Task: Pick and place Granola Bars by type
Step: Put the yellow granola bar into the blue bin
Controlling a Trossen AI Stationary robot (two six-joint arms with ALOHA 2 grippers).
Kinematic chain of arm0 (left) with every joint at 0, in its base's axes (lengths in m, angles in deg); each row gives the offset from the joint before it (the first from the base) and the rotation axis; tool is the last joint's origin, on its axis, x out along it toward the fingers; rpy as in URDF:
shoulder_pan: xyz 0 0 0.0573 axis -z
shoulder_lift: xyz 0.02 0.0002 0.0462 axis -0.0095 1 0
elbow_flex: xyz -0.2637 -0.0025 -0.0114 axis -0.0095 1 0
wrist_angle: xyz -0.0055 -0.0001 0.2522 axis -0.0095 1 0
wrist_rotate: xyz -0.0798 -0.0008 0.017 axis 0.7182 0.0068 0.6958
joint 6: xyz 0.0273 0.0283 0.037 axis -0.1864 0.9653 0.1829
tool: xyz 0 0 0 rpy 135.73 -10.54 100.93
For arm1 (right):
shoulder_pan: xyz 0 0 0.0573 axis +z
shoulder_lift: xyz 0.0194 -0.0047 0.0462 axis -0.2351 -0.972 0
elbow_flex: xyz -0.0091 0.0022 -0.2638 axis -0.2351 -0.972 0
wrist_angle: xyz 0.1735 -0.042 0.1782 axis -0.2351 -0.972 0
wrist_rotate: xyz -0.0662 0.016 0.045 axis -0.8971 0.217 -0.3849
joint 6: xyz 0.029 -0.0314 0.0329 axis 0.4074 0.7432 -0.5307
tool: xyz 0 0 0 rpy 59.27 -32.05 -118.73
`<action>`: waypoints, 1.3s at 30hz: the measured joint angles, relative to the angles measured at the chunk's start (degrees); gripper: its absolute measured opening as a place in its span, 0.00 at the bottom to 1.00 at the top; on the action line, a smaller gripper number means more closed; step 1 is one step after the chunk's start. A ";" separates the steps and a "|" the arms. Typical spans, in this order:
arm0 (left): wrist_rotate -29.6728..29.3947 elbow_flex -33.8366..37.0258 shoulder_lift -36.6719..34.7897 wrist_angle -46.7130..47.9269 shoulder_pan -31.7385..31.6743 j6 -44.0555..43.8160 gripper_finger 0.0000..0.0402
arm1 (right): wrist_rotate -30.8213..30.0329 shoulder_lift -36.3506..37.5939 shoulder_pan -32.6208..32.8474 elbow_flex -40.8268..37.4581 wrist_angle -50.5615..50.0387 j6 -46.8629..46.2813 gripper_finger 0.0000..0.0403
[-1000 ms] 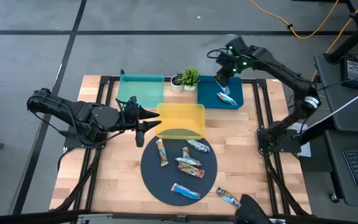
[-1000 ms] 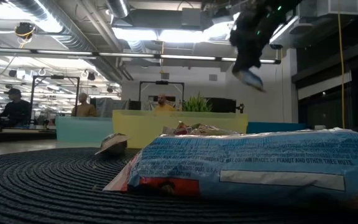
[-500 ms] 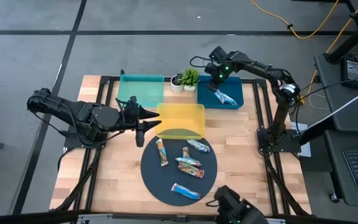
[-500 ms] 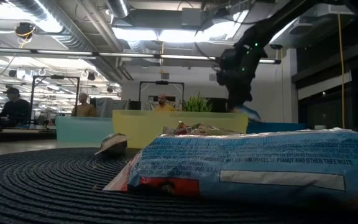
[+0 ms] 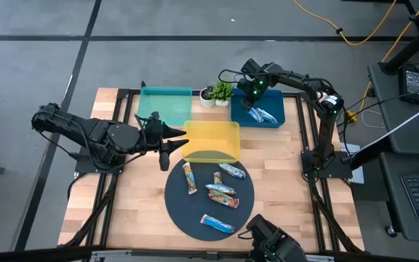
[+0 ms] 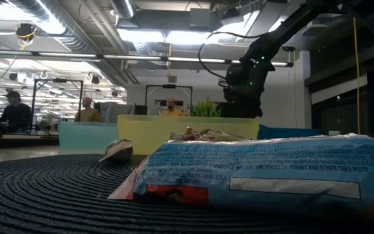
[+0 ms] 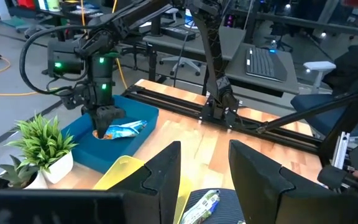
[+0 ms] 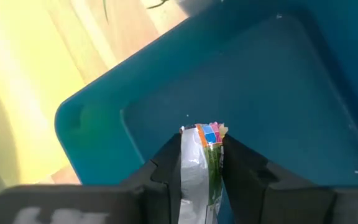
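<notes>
Several foil-wrapped granola bars (image 5: 222, 193) lie on a dark round mat (image 5: 177, 207); one fills the foreground of the low view (image 6: 252, 172). My right gripper (image 8: 199, 146) reaches down into the dark blue tray (image 5: 276, 102) at the back right, shut on a granola bar (image 8: 197, 174). Another blue-silver bar (image 7: 126, 129) lies on the tray floor beside its fingers. My left gripper (image 7: 204, 180) hovers open over the table, left of the yellow tray (image 5: 211, 140), with nothing between its fingers. My right gripper pinches the bar between its two fingers (image 8: 166, 162). The bar lies along them, and its printed end (image 8: 202, 134) pokes out past the tips. The fingers come steeply from above into the blue tray. Whether the bar's end touches the tray floor, I cannot tell.
A teal tray (image 5: 164, 105) stands at the back left, the yellow tray in the middle. Two small potted plants (image 5: 218, 92) stand between the teal and blue trays. A dark object (image 5: 271, 246) sits at the table's near edge.
My right gripper has come down from well above the blue tray into it, tipping more steeply downward and drifting a little toward the plants. It stays shut on the bar it carries.
</notes>
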 joint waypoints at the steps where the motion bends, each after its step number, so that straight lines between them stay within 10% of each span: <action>1: -0.04 0.00 0.00 0.00 0.01 -0.02 0.32 | 0.00 0.00 0.00 -0.01 -0.01 -0.02 0.25; 18: -1.32 0.00 0.02 0.87 0.02 -0.04 0.32 | 0.48 0.00 0.02 0.00 -0.01 -0.03 0.47; 39: 5.06 6.92 8.56 5.44 3.58 -26.28 0.32 | -5.99 16.67 0.26 0.01 1.32 0.17 0.39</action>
